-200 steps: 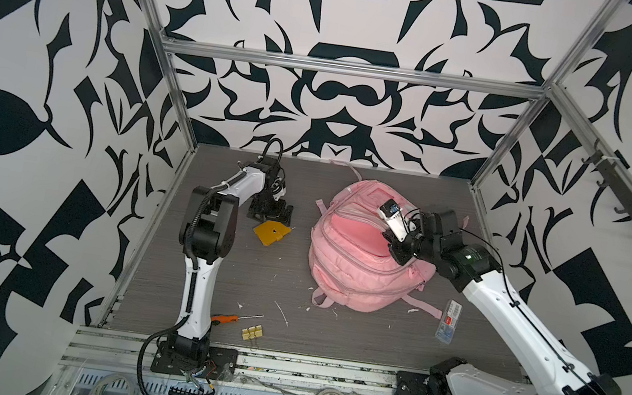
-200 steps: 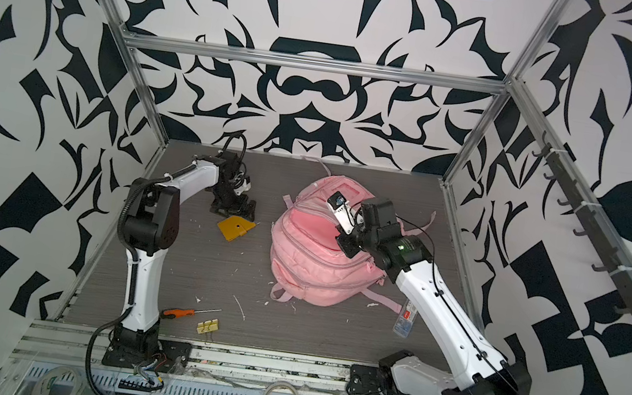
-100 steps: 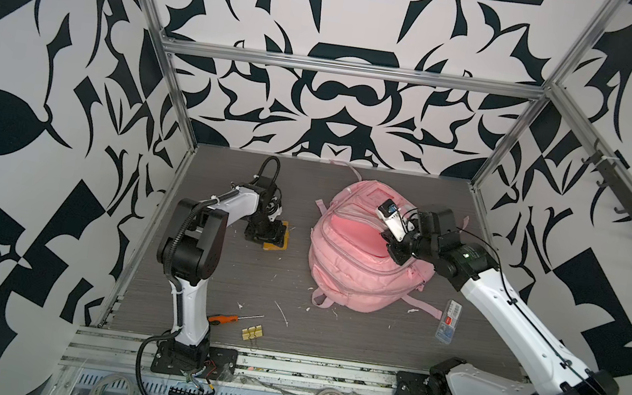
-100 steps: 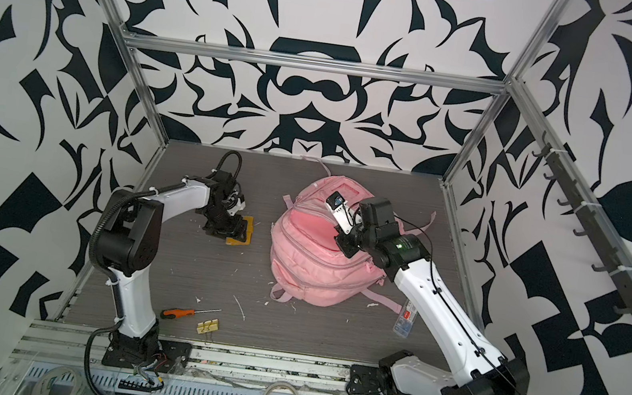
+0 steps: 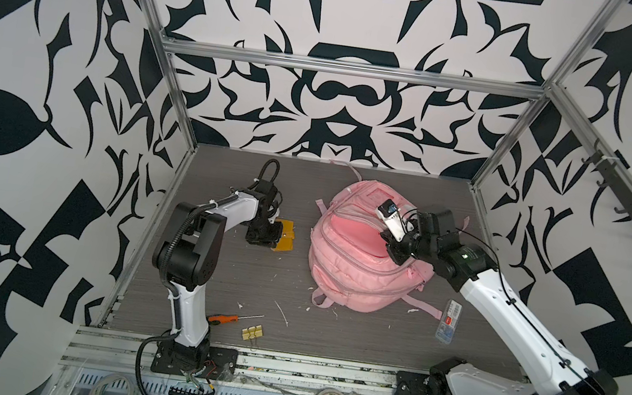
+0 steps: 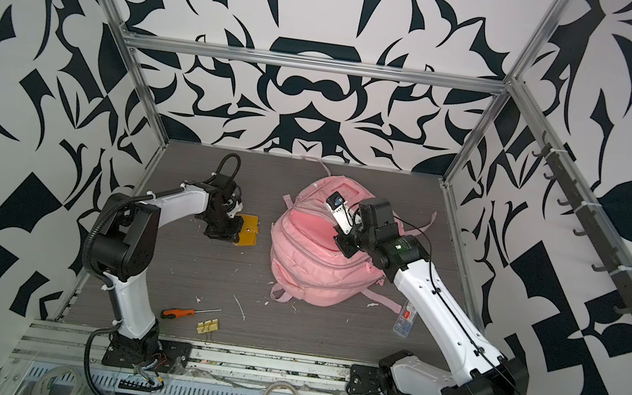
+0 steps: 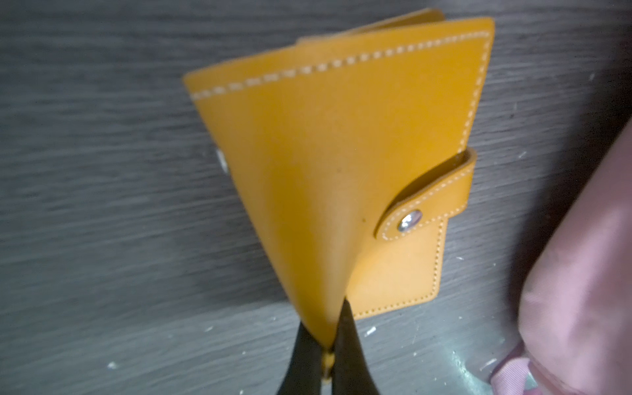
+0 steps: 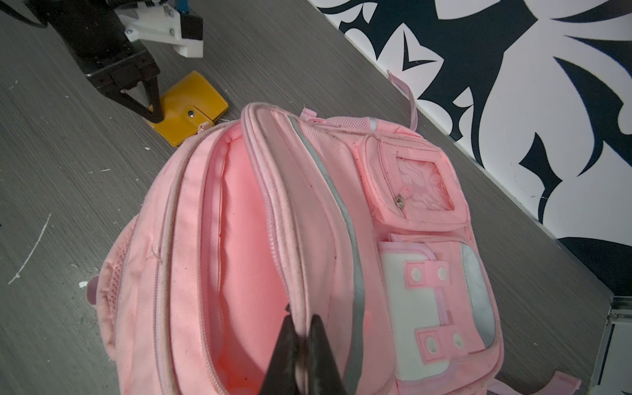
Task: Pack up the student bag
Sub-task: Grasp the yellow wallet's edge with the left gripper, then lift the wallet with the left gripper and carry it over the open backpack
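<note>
Student bag (image 8: 239, 239), a large soft pink fabric backpack with zip pockets and pale reflective stripes, has the zip rim of its open main pocket pinched between the closed fingers of the right gripper (image 8: 301, 316). In the right wrist view we see that rim running straight out from the black fingertips, with pink lining on one side and the front pockets on the other. In both top views the right gripper (image 5: 391, 254) (image 6: 343, 248) sits over the bag's right side. The student bag (image 5: 353, 279) (image 6: 308, 273) lies on the grey wood-grain surface (image 5: 252, 282), right of centre and towards the back.

The left gripper (image 7: 333, 325) (image 5: 274, 239) is clamped on the lifted cover of a yellow leather wallet with white stitching and a snap tab (image 7: 325, 154); the wallet's lower half lies on the surface. The wallet (image 5: 287, 236) (image 6: 250, 231) is just beside the bag's left edge, with a strip of surface between them.

Nearer the front we find an orange-handled screwdriver (image 5: 224, 318) and yellow binder clips (image 5: 252, 332). A clear plastic box (image 5: 448, 322) lies beside the right arm.
</note>
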